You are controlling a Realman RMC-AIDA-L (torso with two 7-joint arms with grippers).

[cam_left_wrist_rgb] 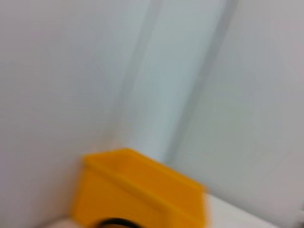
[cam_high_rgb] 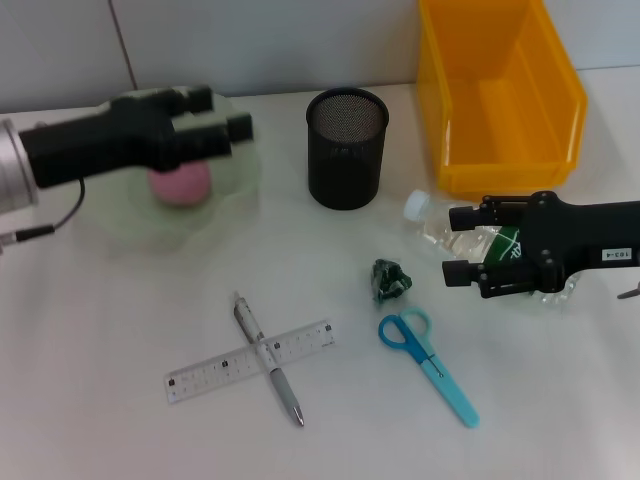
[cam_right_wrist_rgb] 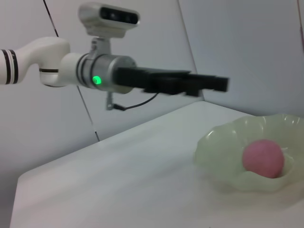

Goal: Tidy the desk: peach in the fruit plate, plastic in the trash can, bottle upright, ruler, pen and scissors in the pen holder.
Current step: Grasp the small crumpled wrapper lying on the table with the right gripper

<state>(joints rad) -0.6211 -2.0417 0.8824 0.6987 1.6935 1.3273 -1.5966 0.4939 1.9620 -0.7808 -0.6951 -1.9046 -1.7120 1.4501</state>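
The bottle (cam_high_rgb: 470, 235), lying at 4 o'clock of the pen holder (cam_high_rgb: 346, 148), sits below the open fingers of the right hand (cam_high_rgb: 462, 246); judged light, slippery and crushable, grip mid-body; left hand (cam_high_rgb: 225, 120) open above the fruit plate (cam_high_rgb: 235, 175).

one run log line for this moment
pink-red round peach in pale green plate | left claw above plate, open | right claw above lying clear bottle

Head camera looks down over the whole desk (cam_high_rgb: 120, 420). Left wrist camera faces the wall, catching the trash can (cam_left_wrist_rgb: 137, 190), also in the head view. Right wrist camera sits low, looking across at the fruit plate (cam_right_wrist_rgb: 223, 161), shared with the head view.
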